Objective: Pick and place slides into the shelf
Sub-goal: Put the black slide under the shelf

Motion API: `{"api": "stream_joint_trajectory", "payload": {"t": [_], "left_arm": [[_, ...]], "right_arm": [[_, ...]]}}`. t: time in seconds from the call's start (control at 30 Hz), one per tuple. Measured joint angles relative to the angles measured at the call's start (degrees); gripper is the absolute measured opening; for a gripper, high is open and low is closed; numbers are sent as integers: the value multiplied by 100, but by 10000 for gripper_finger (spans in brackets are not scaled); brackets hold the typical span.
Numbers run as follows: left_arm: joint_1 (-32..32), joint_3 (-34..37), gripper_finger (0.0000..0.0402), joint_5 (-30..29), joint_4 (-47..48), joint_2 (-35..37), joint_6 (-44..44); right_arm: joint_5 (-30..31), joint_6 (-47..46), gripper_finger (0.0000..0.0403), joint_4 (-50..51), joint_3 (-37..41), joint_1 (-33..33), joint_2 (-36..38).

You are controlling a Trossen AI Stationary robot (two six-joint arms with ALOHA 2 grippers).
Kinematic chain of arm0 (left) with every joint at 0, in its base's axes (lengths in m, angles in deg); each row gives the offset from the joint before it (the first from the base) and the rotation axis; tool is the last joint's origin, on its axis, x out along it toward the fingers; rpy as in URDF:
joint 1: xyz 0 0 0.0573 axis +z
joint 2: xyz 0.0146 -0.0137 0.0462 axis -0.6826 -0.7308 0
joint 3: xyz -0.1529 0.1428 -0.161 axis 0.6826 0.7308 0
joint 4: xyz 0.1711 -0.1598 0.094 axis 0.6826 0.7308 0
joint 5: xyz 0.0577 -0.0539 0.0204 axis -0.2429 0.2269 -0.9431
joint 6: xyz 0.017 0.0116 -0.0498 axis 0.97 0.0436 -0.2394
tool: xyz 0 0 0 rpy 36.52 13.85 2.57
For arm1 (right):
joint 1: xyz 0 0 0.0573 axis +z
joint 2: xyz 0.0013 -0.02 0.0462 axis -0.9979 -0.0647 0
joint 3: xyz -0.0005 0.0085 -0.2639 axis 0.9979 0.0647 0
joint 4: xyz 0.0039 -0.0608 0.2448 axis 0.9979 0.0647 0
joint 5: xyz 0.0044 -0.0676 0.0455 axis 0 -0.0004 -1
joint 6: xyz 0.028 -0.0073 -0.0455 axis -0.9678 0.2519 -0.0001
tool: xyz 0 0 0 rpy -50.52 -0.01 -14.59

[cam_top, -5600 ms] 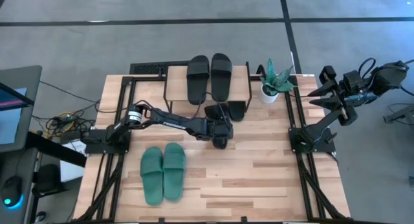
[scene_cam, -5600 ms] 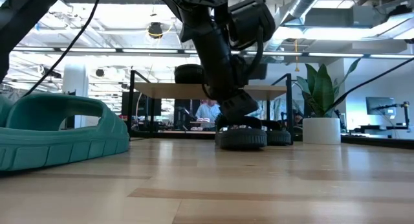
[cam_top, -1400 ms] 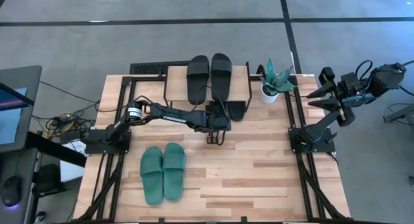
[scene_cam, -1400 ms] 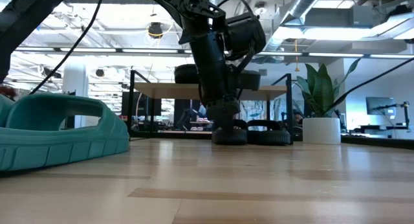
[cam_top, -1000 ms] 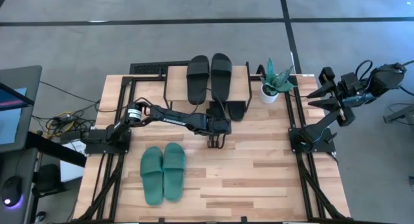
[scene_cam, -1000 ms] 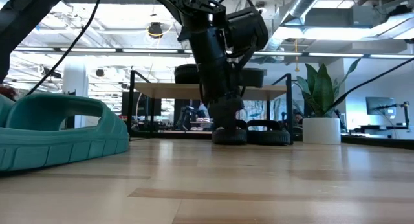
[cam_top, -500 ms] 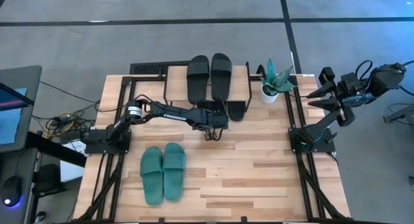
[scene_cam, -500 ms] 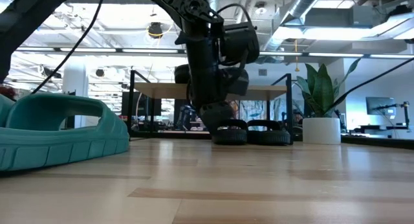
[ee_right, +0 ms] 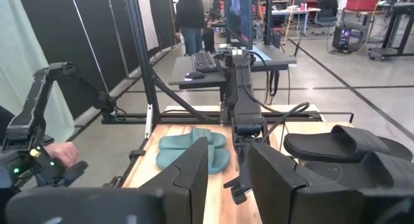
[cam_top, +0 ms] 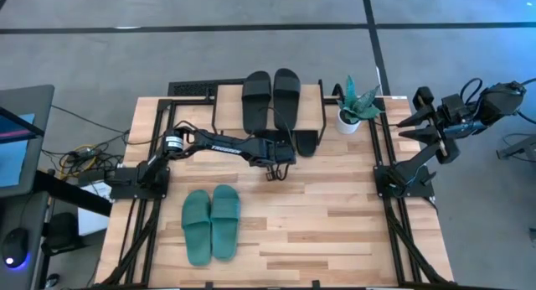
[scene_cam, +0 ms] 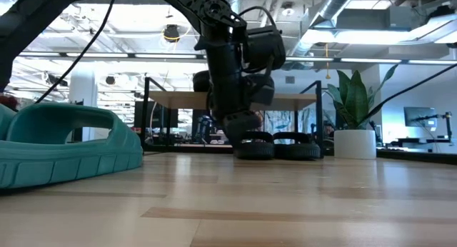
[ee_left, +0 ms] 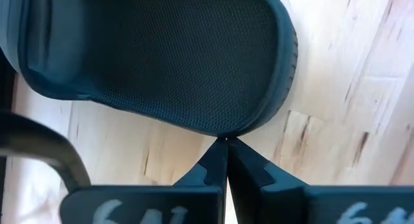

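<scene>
Left end effector [cam_top: 270, 174] closed, empty, tips at heel edge of black slide [ee_left: 162, 56] lying partly under shelf [cam_top: 318, 101]. Slide's long axis runs toward shelf. Green pair [cam_top: 211, 225] near left arm. Right end effector [ee_right: 228, 166] parted, parked off surface [cam_top: 352, 214].

four black slides [cam_top: 256, 102], two green slides [cam_top: 211, 224]

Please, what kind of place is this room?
Probably a robotics lab or workshop: exposed ceiling ducts, a desk with a keyboard and monitor, a person standing behind, and black frame rigs around the wooden table.
</scene>
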Motion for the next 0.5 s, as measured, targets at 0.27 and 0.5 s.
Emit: {"api": "stream_joint_trajectory", "payload": {"t": [0.27,0.5], "left_arm": [[7,0,0,0,-139,0,83],[0,0,0,37,-143,0,111]], "right_arm": [[0,34,98,0,0,1,0],[0,31,98,0,0,1,0]]}}
